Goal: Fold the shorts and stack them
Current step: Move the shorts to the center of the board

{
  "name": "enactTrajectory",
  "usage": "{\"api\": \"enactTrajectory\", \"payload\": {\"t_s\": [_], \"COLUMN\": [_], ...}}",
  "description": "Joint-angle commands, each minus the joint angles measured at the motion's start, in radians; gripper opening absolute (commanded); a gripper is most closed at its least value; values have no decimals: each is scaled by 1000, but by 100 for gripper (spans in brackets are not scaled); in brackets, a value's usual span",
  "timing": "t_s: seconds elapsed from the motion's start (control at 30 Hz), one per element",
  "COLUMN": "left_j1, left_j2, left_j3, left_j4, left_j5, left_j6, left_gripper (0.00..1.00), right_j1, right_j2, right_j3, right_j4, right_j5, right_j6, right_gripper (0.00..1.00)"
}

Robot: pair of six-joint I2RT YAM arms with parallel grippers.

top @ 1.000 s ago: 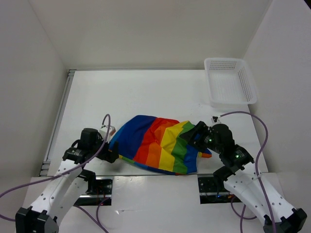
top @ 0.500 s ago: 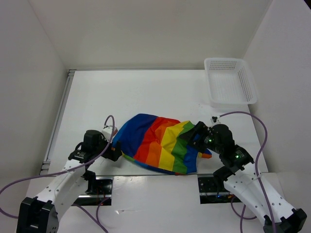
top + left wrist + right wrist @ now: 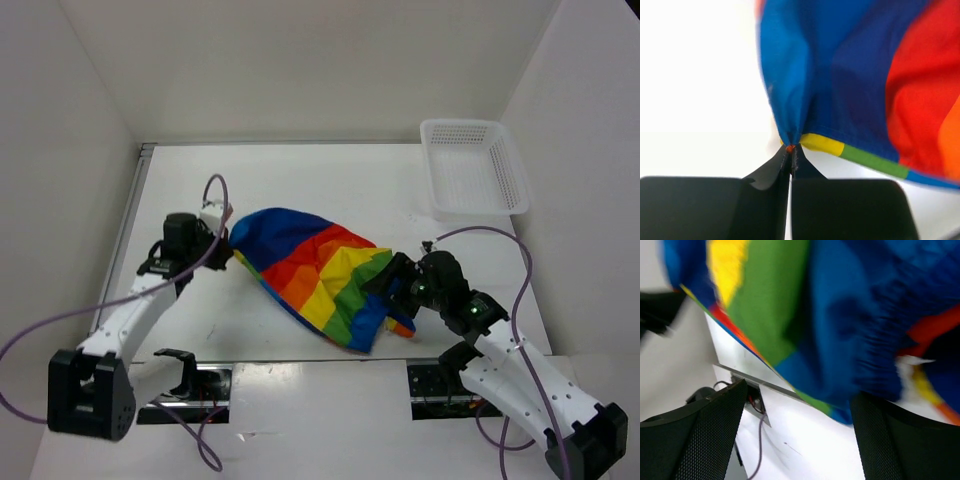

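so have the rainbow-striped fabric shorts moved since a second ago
Yes. The blue left end of the rainbow-striped fabric shorts has shifted backward, away from the near side, nearer level with the white plastic mesh basket.

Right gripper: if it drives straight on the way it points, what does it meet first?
The shorts. The right gripper stands open with the bunched blue and green fabric directly ahead of it; depth is unclear, but it looks very close.
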Motion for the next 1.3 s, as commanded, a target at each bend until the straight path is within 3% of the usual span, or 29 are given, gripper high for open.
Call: {"api": "enactTrajectory", "payload": {"t_s": [0.0,0.1,0.2,0.37,0.5,0.63,0.73,1.07,1.27], "left_j1": [61,111,140,175,175,184,184,184,184], "left_j2": [176,315,342,373,393,393,411,430,430], "left_j3": [192,295,345,421,434,434,434,486,495], "left_j4": [42,80,100,76,66,57,57,46,36], "left_j5": [17,93,104,129,150,150,150,150,159], "left_j6": [4,4,4,4,4,4,4,4,4], "left_gripper": [0,0,0,0,0,0,0,0,0], "right_j1": [27,73,116,145,289,482,553,562,600], "right_j2": [39,59,14,33,185,400,465,586,694], "right_j3": [-23,-23,-12,-44,-49,86,166,48,74], "right_j4": [71,71,59,122,237,179,174,446,505], "right_j5": [5,56,119,85,141,408,471,321,303], "right_j6": [-7,14,14,14,57,66,83,186,258], "right_gripper": [86,86,85,85,85,86,86,83,84]}}
